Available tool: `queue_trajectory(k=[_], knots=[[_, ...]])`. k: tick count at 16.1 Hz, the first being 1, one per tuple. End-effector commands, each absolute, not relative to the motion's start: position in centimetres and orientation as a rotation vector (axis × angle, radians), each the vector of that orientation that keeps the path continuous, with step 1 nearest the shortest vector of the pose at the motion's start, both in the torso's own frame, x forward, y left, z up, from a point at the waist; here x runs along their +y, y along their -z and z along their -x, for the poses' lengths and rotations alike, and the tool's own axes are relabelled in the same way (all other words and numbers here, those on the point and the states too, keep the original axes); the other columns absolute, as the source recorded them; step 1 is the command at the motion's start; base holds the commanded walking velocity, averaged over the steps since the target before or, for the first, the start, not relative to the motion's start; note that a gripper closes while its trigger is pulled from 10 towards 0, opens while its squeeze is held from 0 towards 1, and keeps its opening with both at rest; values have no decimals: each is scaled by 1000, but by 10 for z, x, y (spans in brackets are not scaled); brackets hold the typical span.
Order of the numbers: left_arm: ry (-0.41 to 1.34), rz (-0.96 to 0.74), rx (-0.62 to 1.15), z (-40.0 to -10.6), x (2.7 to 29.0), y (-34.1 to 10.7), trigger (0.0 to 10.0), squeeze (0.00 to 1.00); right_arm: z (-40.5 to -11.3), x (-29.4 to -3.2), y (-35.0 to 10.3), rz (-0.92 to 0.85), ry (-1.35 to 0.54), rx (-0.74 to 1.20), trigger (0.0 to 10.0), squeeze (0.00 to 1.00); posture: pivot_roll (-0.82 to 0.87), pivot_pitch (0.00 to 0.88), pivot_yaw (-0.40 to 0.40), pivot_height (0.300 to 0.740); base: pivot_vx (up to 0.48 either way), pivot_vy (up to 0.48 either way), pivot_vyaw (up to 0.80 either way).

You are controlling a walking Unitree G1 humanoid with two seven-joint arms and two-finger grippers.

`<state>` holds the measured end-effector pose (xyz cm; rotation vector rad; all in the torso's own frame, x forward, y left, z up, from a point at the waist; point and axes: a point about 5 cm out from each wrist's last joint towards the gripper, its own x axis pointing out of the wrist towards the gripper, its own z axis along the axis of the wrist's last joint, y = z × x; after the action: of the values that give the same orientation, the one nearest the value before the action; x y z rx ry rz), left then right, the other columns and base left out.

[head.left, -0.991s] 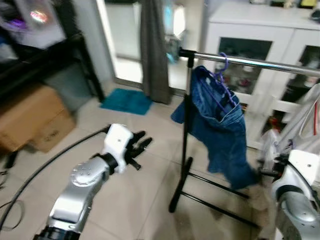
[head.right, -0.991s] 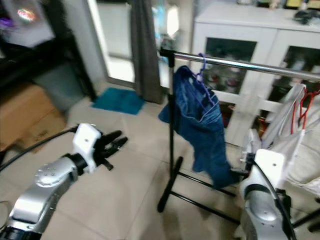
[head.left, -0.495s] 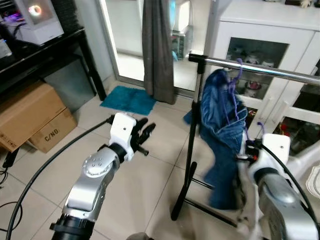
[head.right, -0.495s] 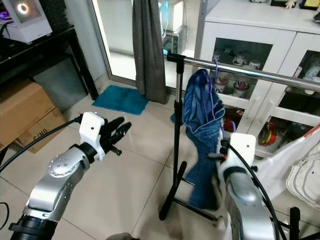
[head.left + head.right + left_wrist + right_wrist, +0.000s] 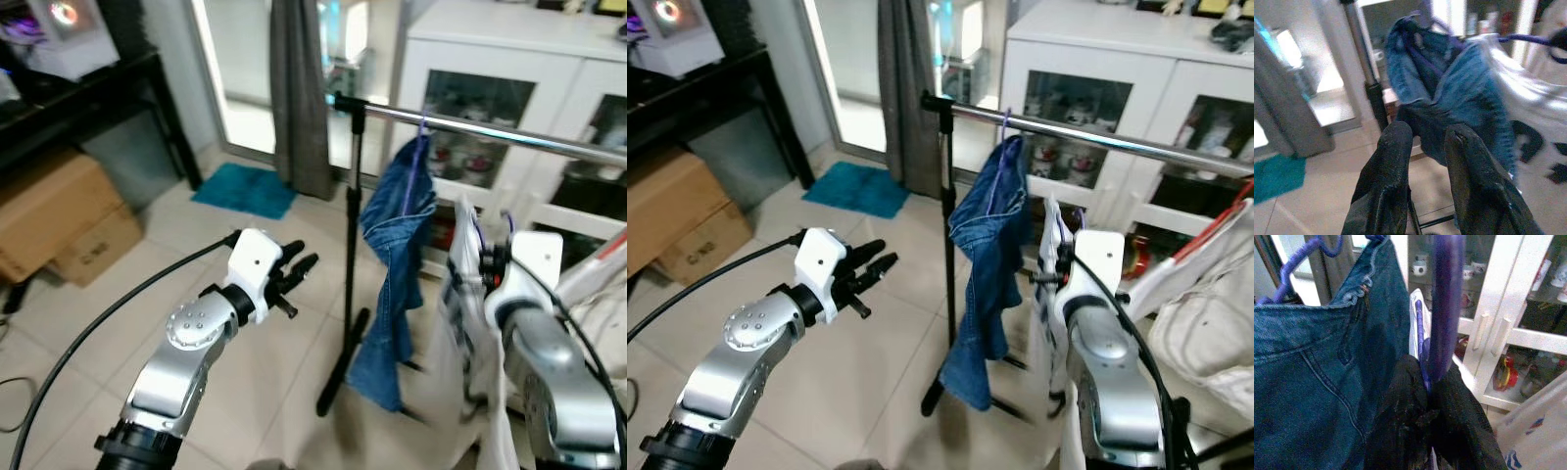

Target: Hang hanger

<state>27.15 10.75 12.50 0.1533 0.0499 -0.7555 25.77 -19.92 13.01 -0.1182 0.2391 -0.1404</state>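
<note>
Hanger [image 5: 1444, 308] now raised beside jeans [image 5: 392, 255] under rail [image 5: 490, 132], clamped in right gripper [image 5: 1427, 382]; left gripper [image 5: 1422, 142] slightly open, empty; hooking pending.

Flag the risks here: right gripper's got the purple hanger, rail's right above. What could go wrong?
1. The right gripper pinches the purple hanger on its thin neck; it could twist or slip.
2. The jeans already hang on the rail close beside it; the white garment may snag them.
3. The left gripper hangs apart, giving no support.
</note>
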Motion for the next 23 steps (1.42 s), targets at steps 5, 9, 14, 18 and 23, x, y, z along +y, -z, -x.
queue_trajectory(k=[5,9,14,18,23], knots=[[1027,-153,50,-257,94,-140,10000,0,-297,-187,-170,94,138,154,10000,0,108,0,65,740,0,0,0],[1085,-139,42,-253,92,-147,10000,0,-328,-192,-193,79,201,154,10000,0,116,0,66,740,0,0,0],[1096,-151,17,-255,94,-157,10000,0,-387,-211,-203,21,251,203,10000,0,144,0,70,740,0,0,0],[1103,-157,20,-255,95,-157,10000,0,-400,-223,-188,114,267,343,10000,0,146,0,68,740,0,0,0],[1122,-138,-9,-256,92,-161,10000,0,-394,-231,-163,101,253,390,10000,1000,141,0,80,740,0,0,0]])
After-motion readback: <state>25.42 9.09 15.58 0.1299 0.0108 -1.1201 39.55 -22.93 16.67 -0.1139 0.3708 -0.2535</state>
